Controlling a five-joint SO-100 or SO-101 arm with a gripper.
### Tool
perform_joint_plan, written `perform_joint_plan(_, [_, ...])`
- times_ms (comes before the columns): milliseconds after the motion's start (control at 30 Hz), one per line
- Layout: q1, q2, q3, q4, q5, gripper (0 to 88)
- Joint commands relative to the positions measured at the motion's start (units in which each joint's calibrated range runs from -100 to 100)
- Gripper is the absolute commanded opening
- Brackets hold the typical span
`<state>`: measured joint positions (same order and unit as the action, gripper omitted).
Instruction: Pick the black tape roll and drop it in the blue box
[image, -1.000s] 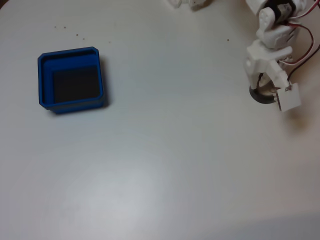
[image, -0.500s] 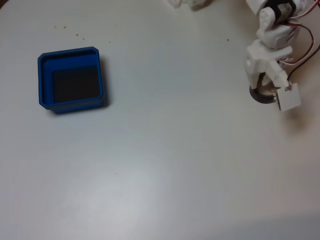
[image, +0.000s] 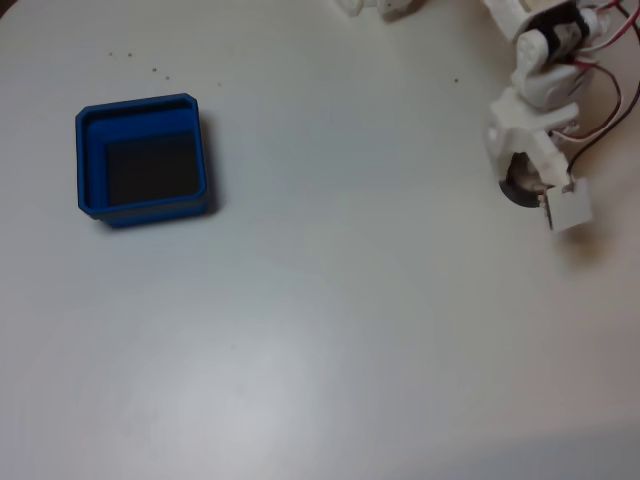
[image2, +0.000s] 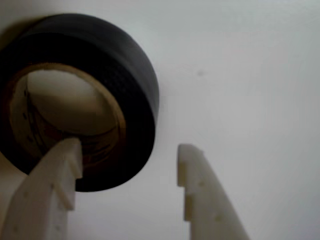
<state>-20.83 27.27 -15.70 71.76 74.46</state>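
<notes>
Wrist view: gripper (image2: 127, 152) parted, one finger (image2: 57, 170) inside roll (image2: 135, 95) core, other finger outside wall; no squeeze yet. Fixed view: roll (image: 518, 190) flat on table (image: 330, 330) near right edge, under gripper (image: 530, 180). Box (image: 88, 160) well apart, toward left edge, nothing inside. Judgement: grasp pending; lift, carry, drop all left.
</notes>
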Motion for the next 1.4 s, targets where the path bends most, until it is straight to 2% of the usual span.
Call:
perform_joint_plan(0, [1.3, 0.0, -2.6, 0.6, -0.1, 17.7])
perform_joint_plan(1367, [-1.1, 0.6, -2.6, 0.8, -0.1, 18.5])
